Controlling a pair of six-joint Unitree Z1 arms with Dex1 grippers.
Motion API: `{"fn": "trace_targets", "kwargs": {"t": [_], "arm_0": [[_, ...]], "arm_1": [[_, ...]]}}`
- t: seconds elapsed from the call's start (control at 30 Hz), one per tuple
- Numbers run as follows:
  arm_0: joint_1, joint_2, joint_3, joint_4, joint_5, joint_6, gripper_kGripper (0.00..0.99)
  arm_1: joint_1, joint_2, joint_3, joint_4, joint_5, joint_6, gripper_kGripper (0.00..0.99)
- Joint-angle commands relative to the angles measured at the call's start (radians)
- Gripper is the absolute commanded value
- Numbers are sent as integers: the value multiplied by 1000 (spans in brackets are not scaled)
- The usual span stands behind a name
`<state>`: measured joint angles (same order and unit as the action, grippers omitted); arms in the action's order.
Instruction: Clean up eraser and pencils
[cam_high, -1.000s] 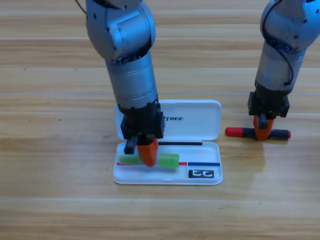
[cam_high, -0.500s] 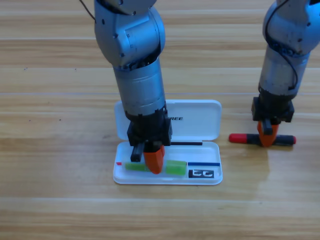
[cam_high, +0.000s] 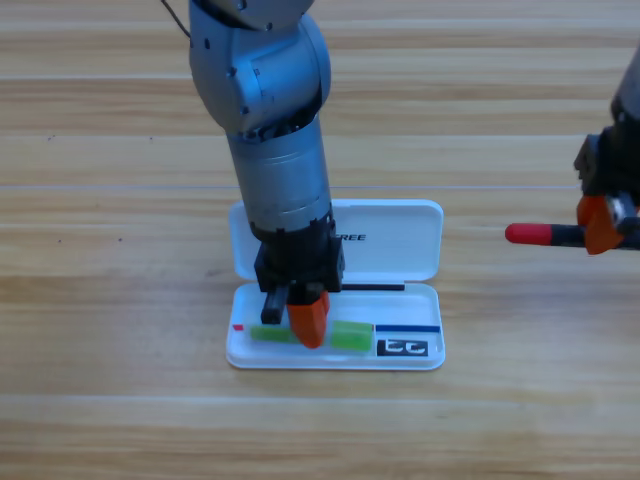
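The open white case (cam_high: 400, 235) lies mid-table, its tray (cam_high: 335, 362) toward the front. My left gripper (cam_high: 308, 322) points down into the tray, shut on the middle of the light green pencil (cam_high: 352, 335), which lies flat in the tray. In the tray's front right corner sits the black eraser (cam_high: 402, 348) with white markings. At the right edge my right gripper (cam_high: 600, 222) is shut on the black pencil with the red cap (cam_high: 530, 234) and holds it level above the table, the cap pointing left.
The case lid (cam_high: 390, 255) lies open flat behind the tray. The left arm's grey body (cam_high: 275, 150) stands over the lid's left part. Bare wooden table (cam_high: 120, 330) surrounds the case.
The right gripper has lifted the red-capped pencil off the table and carried it up and right, to the picture's edge. The left gripper shifted the green pencil slightly in the tray, then held still.
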<state>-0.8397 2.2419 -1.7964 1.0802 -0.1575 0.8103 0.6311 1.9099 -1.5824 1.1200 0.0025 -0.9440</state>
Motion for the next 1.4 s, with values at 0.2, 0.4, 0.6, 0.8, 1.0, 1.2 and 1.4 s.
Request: {"fn": "trace_targets", "kwargs": {"t": [0.2,0.4,0.6,0.8,1.0,1.2,1.4], "arm_0": [[-18,21,14,-13,23,6,848],[-18,15,14,-9,29,6,990],[-16,-54,20,15,33,13,990],[34,-194,22,106,13,44,990],[202,-403,45,198,-25,107,990],[488,-533,166,192,-117,282,990],[757,-533,238,150,-258,423,989]], "arm_1": [[113,-58,36,38,54,11,0],[150,-43,16,38,54,22,0],[176,-23,-1,38,53,34,0],[188,1,-13,38,51,40,0],[210,44,-57,46,51,59,0],[245,161,-152,52,51,90,0],[280,270,-254,53,33,110,0]]}}
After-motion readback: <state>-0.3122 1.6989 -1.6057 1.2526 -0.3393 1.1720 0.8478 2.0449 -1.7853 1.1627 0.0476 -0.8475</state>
